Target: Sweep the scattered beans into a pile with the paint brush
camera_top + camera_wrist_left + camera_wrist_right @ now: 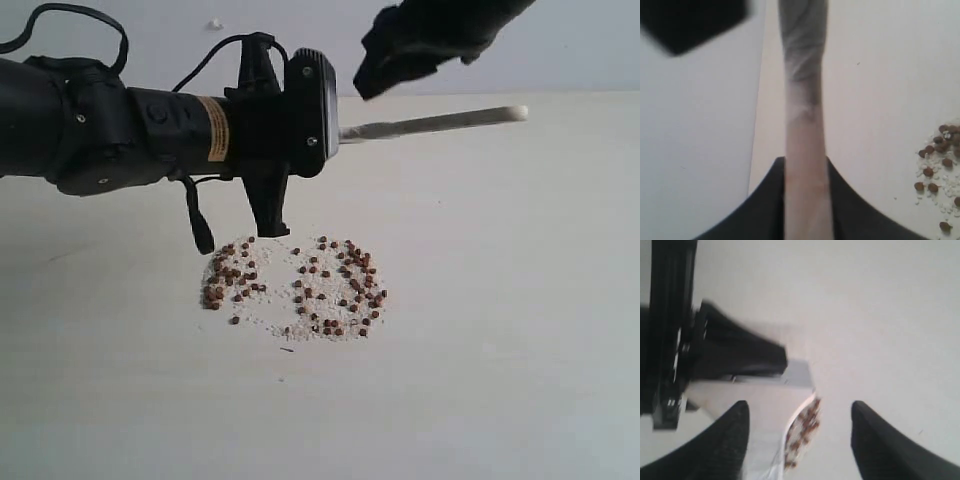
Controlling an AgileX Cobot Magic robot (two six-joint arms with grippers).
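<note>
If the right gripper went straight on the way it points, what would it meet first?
Probably the paint brush, held in the left gripper: it lies straight ahead between the right gripper's open fingers, with the beans on the table beyond. Depth is hard to judge.

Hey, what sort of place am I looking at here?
Probably a robotics lab test bench: a plain white table, a black robot arm holding a paint brush, and a small scatter of beans.
</note>
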